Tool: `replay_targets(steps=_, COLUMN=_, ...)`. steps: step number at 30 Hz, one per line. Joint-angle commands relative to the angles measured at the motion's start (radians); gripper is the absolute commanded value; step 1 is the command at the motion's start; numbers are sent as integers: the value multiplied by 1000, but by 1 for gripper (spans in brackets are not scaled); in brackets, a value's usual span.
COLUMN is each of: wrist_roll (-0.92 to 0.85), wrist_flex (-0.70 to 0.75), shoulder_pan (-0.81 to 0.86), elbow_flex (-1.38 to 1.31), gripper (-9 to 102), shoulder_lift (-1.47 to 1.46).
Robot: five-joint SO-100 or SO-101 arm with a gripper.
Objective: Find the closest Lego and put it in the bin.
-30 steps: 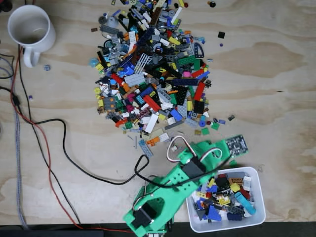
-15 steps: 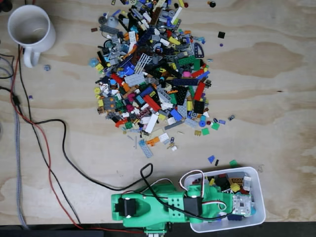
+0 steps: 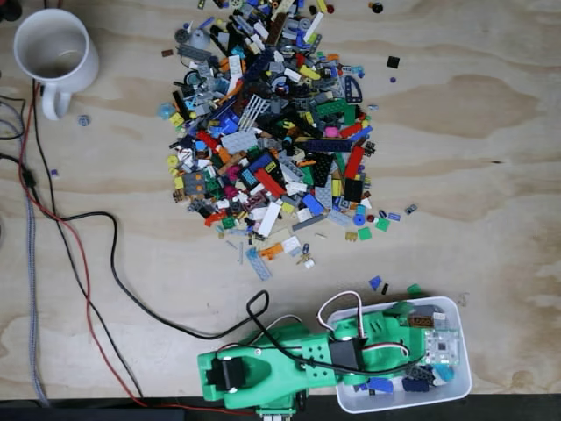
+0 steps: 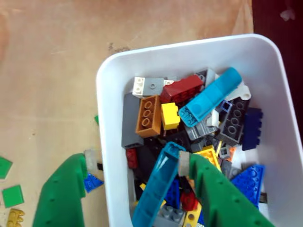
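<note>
The white bin point(image 4: 110, 142) holds several Lego pieces, among them an orange brick point(image 4: 148, 115), a dark red brick point(image 4: 182, 89) and a light blue bar point(image 4: 210, 97). My gripper point(image 4: 137, 161) is part open and straddles the bin's left wall. Its left finger point(image 4: 61, 194) is outside the wall and its right finger point(image 4: 218, 194) is inside. A long clear-blue piece point(image 4: 158, 184) lies in the bin against the right finger. In the fixed view my green arm point(image 3: 298, 368) reaches from the bottom edge over the bin point(image 3: 462, 386). The big Lego pile point(image 3: 272, 132) lies further up.
A white mug point(image 3: 54, 51) stands at the top left. Red and black cables point(image 3: 88, 263) run down the left side to the arm. A blue piece point(image 3: 375, 282) and a green one point(image 3: 414, 288) lie just above the bin. Small green tiles point(image 4: 12, 195) lie further up, near the pile.
The arm swung from the table just above the bin, near the pile's lower edge, to over the bin. In the last half second it shifted slightly up the picture.
</note>
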Motion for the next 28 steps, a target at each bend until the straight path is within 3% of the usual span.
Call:
replay_targets(steps=1, wrist_roll=72, wrist_flex=-21, shoulder_pan=-258, elbow_flex=-112, gripper=25, shoulder_lift=12)
replay_targets(steps=8, wrist_roll=192, wrist_flex=25, shoulder_pan=-818, elbow_flex=-149, gripper=24, shoulder_lift=-43)
replay_targets(steps=15, wrist_roll=282, wrist_flex=71, shoulder_pan=-1198, elbow_flex=-149, gripper=23, shoulder_lift=-144)
replay_targets(steps=20, wrist_roll=333, wrist_flex=71, shoulder_pan=-1322, elbow_flex=-146, gripper=23, shoulder_lift=-112)
replay_targets(steps=28, wrist_roll=318, wrist_flex=112, shoulder_pan=-1321, elbow_flex=-170, gripper=22, shoulder_lift=-95)
